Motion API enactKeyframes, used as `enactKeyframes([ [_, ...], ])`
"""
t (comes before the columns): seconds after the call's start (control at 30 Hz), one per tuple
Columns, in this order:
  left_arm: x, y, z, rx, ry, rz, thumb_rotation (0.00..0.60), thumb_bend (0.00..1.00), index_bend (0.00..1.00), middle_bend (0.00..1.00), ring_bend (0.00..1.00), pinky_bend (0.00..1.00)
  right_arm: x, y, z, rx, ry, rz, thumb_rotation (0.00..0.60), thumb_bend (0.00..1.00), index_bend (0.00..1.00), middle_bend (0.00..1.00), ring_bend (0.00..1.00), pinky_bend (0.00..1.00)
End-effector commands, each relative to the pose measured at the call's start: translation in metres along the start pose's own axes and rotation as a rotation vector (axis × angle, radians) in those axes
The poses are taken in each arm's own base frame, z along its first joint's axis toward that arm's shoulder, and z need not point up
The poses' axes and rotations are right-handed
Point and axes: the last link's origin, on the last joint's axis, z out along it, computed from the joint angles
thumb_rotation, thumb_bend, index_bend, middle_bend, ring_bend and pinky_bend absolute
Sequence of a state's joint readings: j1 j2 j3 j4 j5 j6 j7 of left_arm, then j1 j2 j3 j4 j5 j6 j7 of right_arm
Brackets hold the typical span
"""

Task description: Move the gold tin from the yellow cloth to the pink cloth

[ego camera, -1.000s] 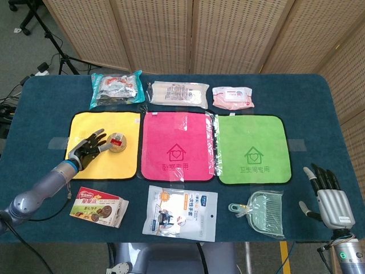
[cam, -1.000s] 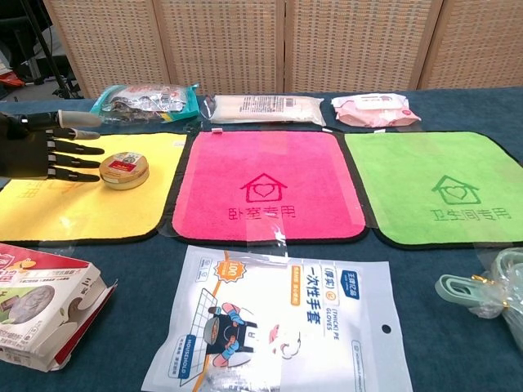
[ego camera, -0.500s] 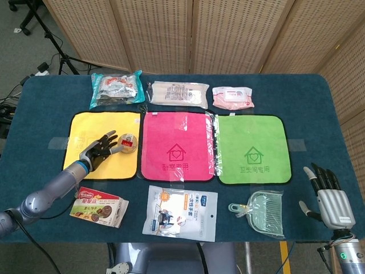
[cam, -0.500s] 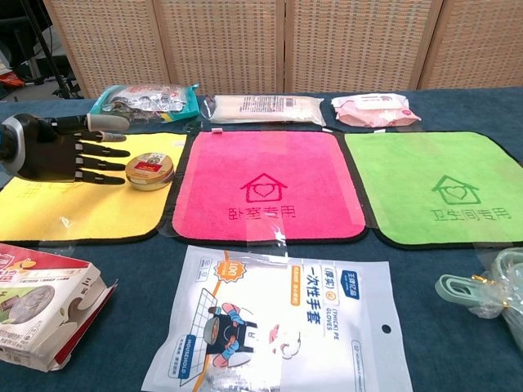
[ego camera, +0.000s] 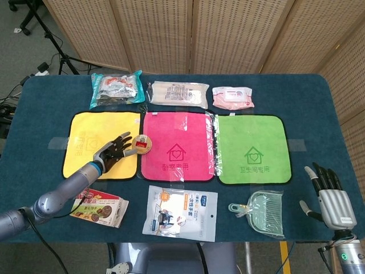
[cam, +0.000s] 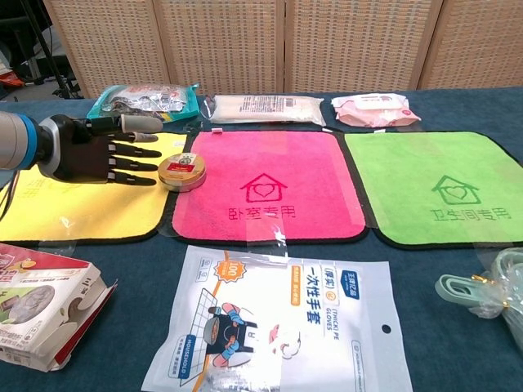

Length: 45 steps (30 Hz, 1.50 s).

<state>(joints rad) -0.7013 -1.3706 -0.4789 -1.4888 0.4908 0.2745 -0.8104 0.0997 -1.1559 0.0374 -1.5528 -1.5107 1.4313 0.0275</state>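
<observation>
The gold tin (ego camera: 142, 145) (cam: 182, 171), round with a red label on its lid, lies across the seam between the yellow cloth (ego camera: 91, 137) (cam: 73, 208) and the pink cloth (ego camera: 178, 145) (cam: 270, 192). My left hand (ego camera: 113, 152) (cam: 102, 155) hovers over the yellow cloth, just left of the tin. Its fingers are spread and their tips touch the tin's left side without gripping it. My right hand (ego camera: 329, 194) hovers at the table's near right corner, fingers straight and holding nothing.
A green cloth (ego camera: 250, 149) lies right of the pink one. Three packets line the far edge (ego camera: 177, 93). Near me are a biscuit box (ego camera: 98, 207), a glove packet (ego camera: 179, 212) and a small dustpan (ego camera: 265, 212).
My left hand has moved to the right over the yellow cloth, pushing the tin from the cloth's middle to its right edge and partly onto the pink cloth. The right hand has stayed still.
</observation>
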Motion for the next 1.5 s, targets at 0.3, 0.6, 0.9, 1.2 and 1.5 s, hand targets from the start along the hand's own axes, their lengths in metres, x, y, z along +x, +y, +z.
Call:
enactKeyframes([
  [0.3, -0.028, -0.001, 0.011, 0.01, -0.053, -0.003, 0.6, 0.21, 0.0, 0.0, 0.0, 0.0, 0.002, -0.001, -0.001, 0.003, 0.009, 0.002, 0.6, 0.34, 0.01, 0.0, 0.0, 0.0],
  [0.6, -0.04, 0.003, 0.021, 0.001, -0.057, 0.015, 0.6, 0.21, 0.0, 0.0, 0.0, 0.0, 0.004, 0.001, -0.001, 0.0, 0.02, 0.008, 0.6, 0.34, 0.01, 0.0, 0.0, 0.0],
  [0.9, -0.049, 0.007, 0.03, -0.009, -0.058, 0.035, 0.6, 0.21, 0.0, 0.0, 0.0, 0.0, 0.004, 0.0, -0.002, 0.003, 0.022, 0.009, 0.6, 0.34, 0.01, 0.0, 0.0, 0.0],
  [1.2, -0.064, 0.006, 0.043, -0.006, -0.068, 0.066, 0.6, 0.21, 0.0, 0.0, 0.0, 0.0, 0.005, 0.001, -0.002, 0.001, 0.025, 0.012, 0.6, 0.34, 0.01, 0.0, 0.0, 0.0],
  [1.5, -0.084, 0.009, 0.051, -0.01, -0.094, 0.076, 0.6, 0.21, 0.0, 0.0, 0.0, 0.0, 0.006, 0.003, -0.002, -0.003, 0.03, 0.017, 0.6, 0.34, 0.01, 0.0, 0.0, 0.0],
])
